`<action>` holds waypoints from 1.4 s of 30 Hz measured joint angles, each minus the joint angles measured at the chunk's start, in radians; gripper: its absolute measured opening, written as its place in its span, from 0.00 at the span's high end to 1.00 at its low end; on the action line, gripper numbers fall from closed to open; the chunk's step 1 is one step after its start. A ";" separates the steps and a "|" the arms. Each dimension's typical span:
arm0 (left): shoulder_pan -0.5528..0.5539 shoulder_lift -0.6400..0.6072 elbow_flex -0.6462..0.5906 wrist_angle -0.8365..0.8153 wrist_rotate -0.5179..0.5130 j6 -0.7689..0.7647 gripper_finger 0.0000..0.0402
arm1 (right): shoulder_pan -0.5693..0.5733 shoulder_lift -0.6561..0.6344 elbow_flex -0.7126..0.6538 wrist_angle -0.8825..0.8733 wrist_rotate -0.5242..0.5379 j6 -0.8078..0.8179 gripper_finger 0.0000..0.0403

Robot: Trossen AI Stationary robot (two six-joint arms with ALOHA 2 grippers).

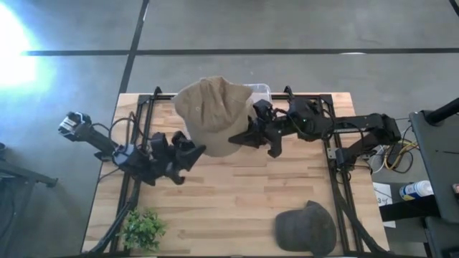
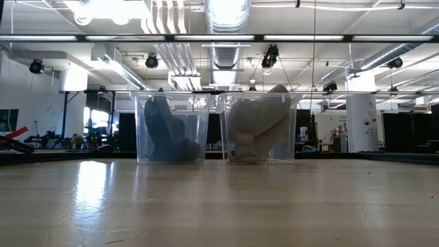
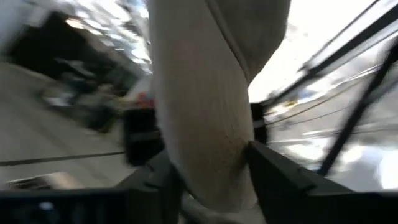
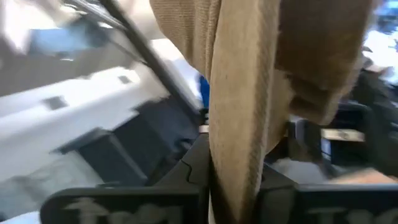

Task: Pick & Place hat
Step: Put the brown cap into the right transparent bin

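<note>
A tan hat [image 1: 208,107] hangs in the air over the table's far middle, between my two grippers. My right gripper [image 1: 240,137] reaches in from the table's right and is shut on it. My left gripper [image 1: 195,152] comes from the left, open, with a thick fold of the hat [image 3: 205,112] standing between its fingers. A dark grey hat [image 1: 307,229] lies flat on the table at the near right. Neither gripper shows in the low view. My left gripper has the hat's near left edge [image 3: 211,180] between its parted fingers; whether they touch the cloth, I cannot tell. My right gripper pinches a fold of the hat's near right edge [image 4: 239,168] between its two fingers. It comes roughly level from the table's right. The hat rises beyond the fingers, lifted clear of the table.
Two clear bins stand at the table's far edge: one [image 2: 168,130] holds a dark blue hat, the other [image 2: 259,127] a tan one. From above, one bin's corner [image 1: 259,89] peeks out behind the held hat. A small green plant [image 1: 143,229] sits at the near left.
</note>
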 joint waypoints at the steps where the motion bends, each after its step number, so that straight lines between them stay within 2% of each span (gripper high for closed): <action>1: -0.004 0.000 -0.001 -0.018 -0.038 0.012 0.56 | -0.008 -0.013 0.000 -0.045 0.018 -0.009 0.96; 7: -0.013 0.003 -0.003 -0.203 -0.268 0.030 0.41 | -0.080 -0.095 -0.002 -0.309 0.124 -0.032 0.96; 11: -0.016 0.002 -0.003 -0.368 -0.413 -0.085 0.37 | -0.139 -0.139 0.004 -0.448 0.232 -0.007 0.97; 15: -0.011 -0.010 -0.002 -0.599 -0.436 -0.176 0.37 | -0.222 -0.160 0.017 -0.695 0.273 0.029 0.97; 20: -0.011 -0.025 -0.002 -0.843 -0.355 -0.341 0.37 | -0.377 -0.116 0.050 -1.015 0.078 0.076 0.97; 26: 0.024 -0.042 -0.002 -1.057 -0.243 -0.511 0.37 | -0.531 -0.046 0.113 -1.246 -0.258 0.069 0.97; 28: 0.038 -0.046 -0.002 -1.096 -0.203 -0.540 0.37 | -0.564 -0.021 0.133 -1.334 -0.337 0.065 0.97; 34: 0.056 -0.046 -0.002 -1.122 -0.184 -0.509 0.37 | -0.601 0.048 0.236 -1.592 -0.357 -0.022 0.93; 42: 0.093 -0.046 -0.002 -1.121 -0.167 -0.511 0.37 | -0.619 0.180 0.358 -1.631 -0.360 -0.060 0.92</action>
